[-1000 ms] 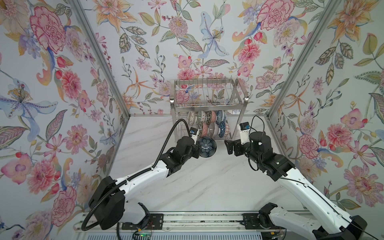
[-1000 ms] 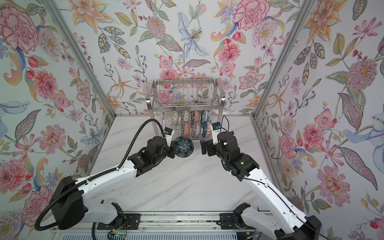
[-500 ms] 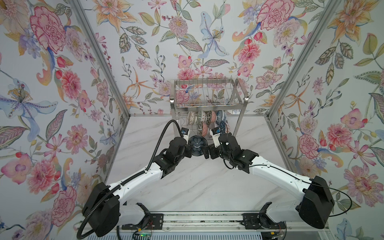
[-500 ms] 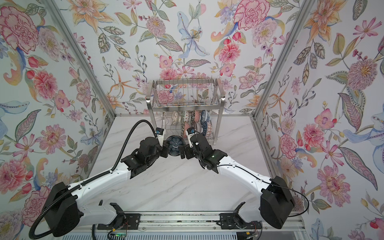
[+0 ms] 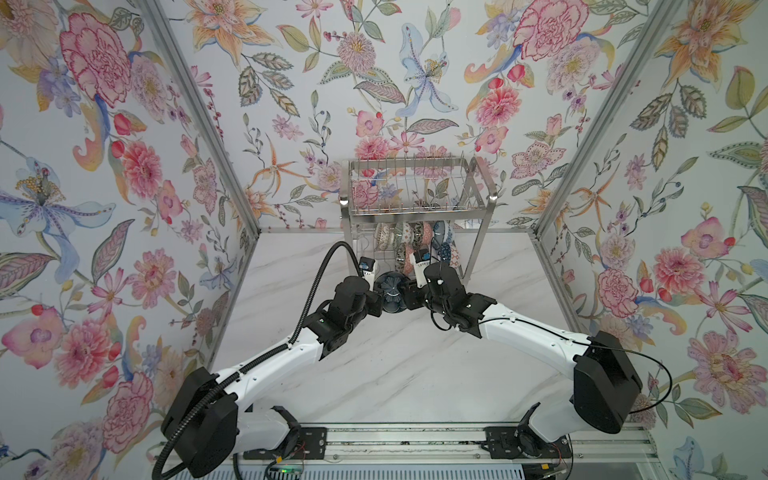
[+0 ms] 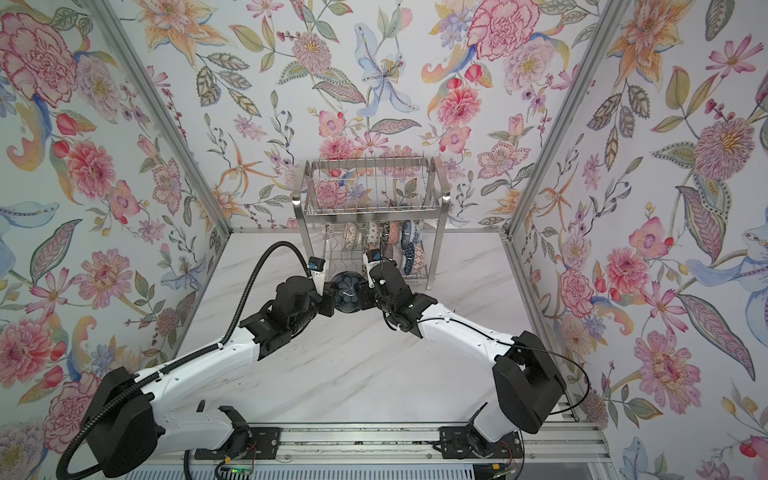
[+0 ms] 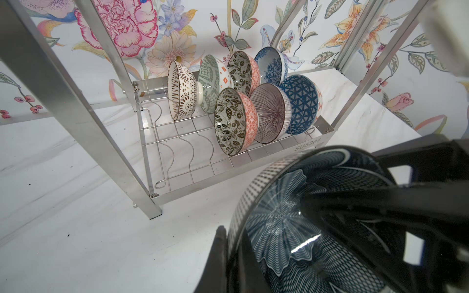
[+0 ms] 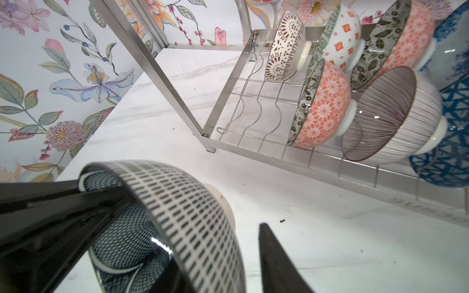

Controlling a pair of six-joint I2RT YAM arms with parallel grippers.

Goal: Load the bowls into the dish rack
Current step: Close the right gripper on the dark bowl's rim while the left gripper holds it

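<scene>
— What changed just now?

— The right tool [image 5: 409, 294] has come across from its own side and now sits at the dark blue bowl [image 5: 392, 291], opposite the left tool [image 5: 377, 297]. Its jaws stood wide a moment ago. Now they have narrowed around the bowl's wall, one finger inside and one outside.

— Clamped?

— Not as far as I can see. In the right wrist view a sliver of counter [image 8: 330, 241] shows between the outer finger [image 8: 276, 263] and the bowl, so I'd call the jaws still slightly apart.

— And the left?

— Pinched together on the opposite rim, carrying the bowl. It hangs between the two tools, seemingly clear of the counter, just in front of the rack [image 5: 415, 212].

— So a handover?

— That's my reading: the right takes it, then the left lets go. Letting go too early would drop it.

— Room in the rack?

— Seven bowls [image 7: 236, 119] stand on edge on the lower shelf [image 7: 215, 177], crowded toward one end. The wavy wires at the other end are free, and this bowl likely goes there. I see no others waiting on the counter.
</scene>
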